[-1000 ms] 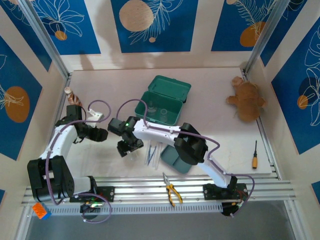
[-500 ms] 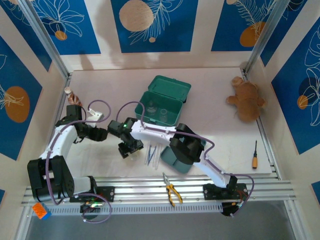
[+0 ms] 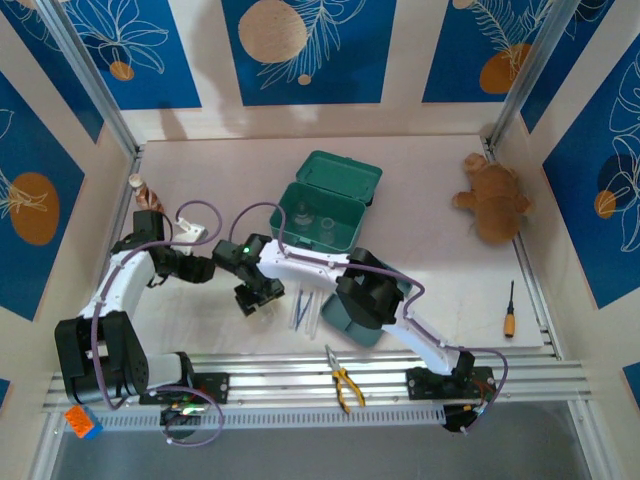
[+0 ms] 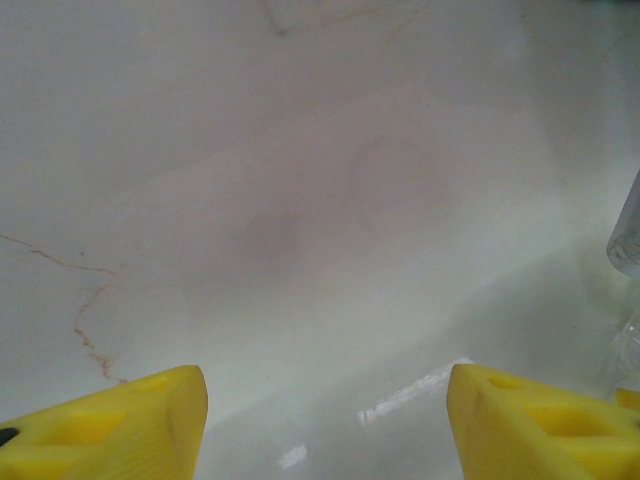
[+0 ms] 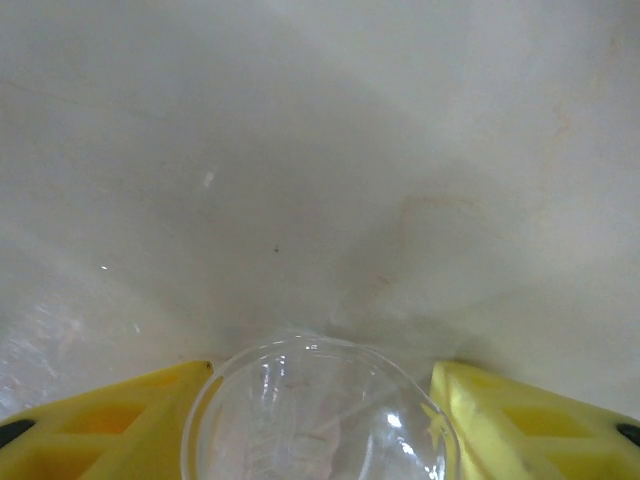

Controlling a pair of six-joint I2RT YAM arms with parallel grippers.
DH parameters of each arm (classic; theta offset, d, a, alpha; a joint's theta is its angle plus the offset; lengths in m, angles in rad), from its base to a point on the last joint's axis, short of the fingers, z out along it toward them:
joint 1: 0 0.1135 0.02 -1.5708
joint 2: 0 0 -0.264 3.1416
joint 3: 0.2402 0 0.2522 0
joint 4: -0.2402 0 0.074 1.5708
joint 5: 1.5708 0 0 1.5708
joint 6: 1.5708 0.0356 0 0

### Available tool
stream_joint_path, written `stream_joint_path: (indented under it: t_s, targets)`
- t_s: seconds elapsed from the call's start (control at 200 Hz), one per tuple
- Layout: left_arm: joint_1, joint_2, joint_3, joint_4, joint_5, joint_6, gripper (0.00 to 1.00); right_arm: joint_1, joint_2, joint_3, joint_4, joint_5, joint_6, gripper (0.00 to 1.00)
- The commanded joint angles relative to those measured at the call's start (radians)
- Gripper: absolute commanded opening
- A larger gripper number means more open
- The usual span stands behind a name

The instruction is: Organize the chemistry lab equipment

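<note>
Cream walls set with blue panels [image 3: 305, 50] of white leaves and tan discs close in three sides of a pale table [image 3: 200, 165]. Seen up close, its surface is off-white and faintly marbled, with a thin brown vein [image 4: 90, 330] running near the left fingers, and an aluminium rail [image 3: 270, 372] lines its near edge. The left arm [image 3: 125, 280] bends inward from its base and the right arm [image 3: 430, 340] reaches far across, so the two wrists sit just beside each other left of centre. Behind them stands an open green box [image 3: 288, 205] with its lid [image 3: 345, 178] leaning back, and small glass flasks [image 3: 324, 222] stand inside it. A darker teal tray [image 3: 345, 325] lies partly under the right arm. A brown plush toy [image 3: 492, 200] rests against the right wall. Yellow-handled pliers [image 3: 343, 380] lie across the rail, and an orange-handled screwdriver [image 3: 510, 310] lies near the table's right edge. Slender test tubes [image 3: 303, 310] lie flat on the table between the right wrist and the teal tray. The right end effector [image 3: 255, 298] points down at the table, clamped on a clear flask [image 5: 320, 430] whose round mouth sits between its yellow fingers. The left end effector [image 4: 325, 400] hangs low with its fingers spread wide apart and bare table between them.
</note>
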Motion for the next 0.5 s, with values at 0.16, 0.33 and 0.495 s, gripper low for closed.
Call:
stream_joint_path:
  t_s: [0.16, 0.33, 0.495]
  targets:
    - [0.014, -0.023, -0.017, -0.005, 0.001, -0.007, 0.65, 0.017, 0.017, 0.02, -0.045, 0.007, -0.018, 0.56]
    - [0.014, -0.026, -0.019, -0.004, -0.005, -0.011, 0.65, 0.018, 0.013, 0.034, -0.051, 0.034, -0.011, 0.51]
    - [0.014, -0.021, -0.018, 0.0, -0.011, -0.023, 0.65, 0.024, -0.048, -0.037, 0.033, 0.089, -0.003, 0.52]
